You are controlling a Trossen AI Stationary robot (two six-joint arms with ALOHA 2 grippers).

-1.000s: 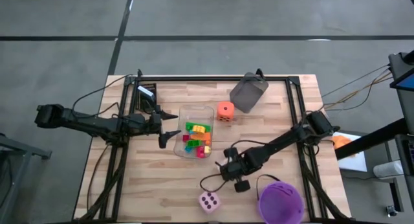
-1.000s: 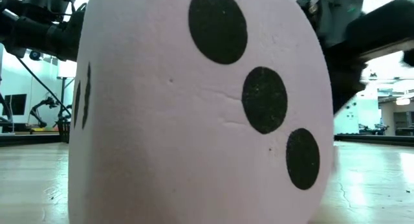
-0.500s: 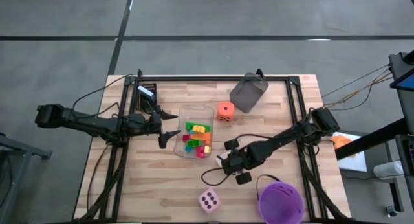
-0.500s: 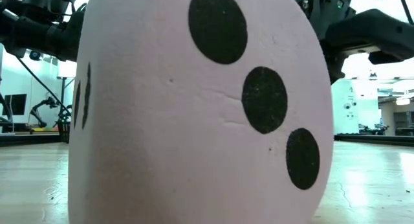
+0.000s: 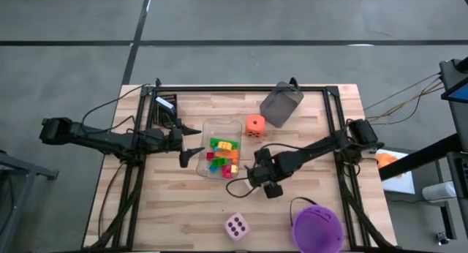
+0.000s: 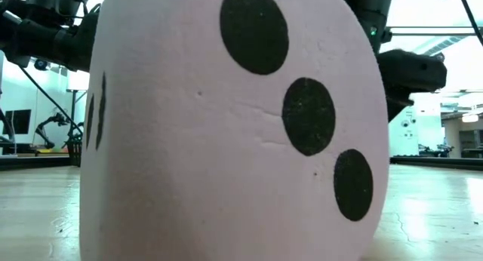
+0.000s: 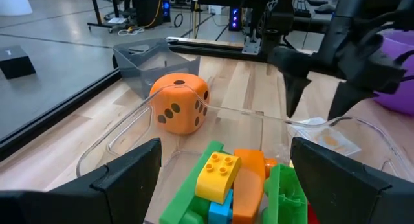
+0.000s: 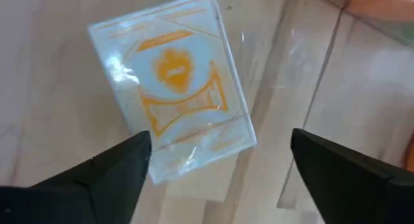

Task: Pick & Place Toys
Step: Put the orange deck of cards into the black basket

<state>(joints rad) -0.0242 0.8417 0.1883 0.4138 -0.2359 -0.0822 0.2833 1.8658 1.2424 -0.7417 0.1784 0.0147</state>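
Note:
Several colourful bricks [image 5: 223,156] lie in a clear tray [image 5: 219,123]; they also show in the left wrist view [image 7: 239,179]. A small white card with an orange picture [image 8: 174,88] lies flat on the table just right of the tray. My right gripper [image 5: 254,176] hangs open above the card, pointing down, and touches nothing. My left gripper [image 5: 197,140] is open and empty at the tray's left side. An orange die [image 5: 254,125] sits beyond the tray. A pink die [image 5: 235,225] rests near the front edge and fills the low view [image 6: 234,125].
A grey bin [image 5: 281,103] stands at the far middle. A purple bucket [image 5: 316,225] stands at the front right. A black frame [image 5: 241,88] runs along the table's far edge and both sides. A cable [image 5: 238,202] loops from my right arm's wrist.
My right gripper has gone toward the table's far edge, away from the pink die and the purple bucket, up to the tray's right side, and now stands over the card. My left gripper and the toys have kept still.

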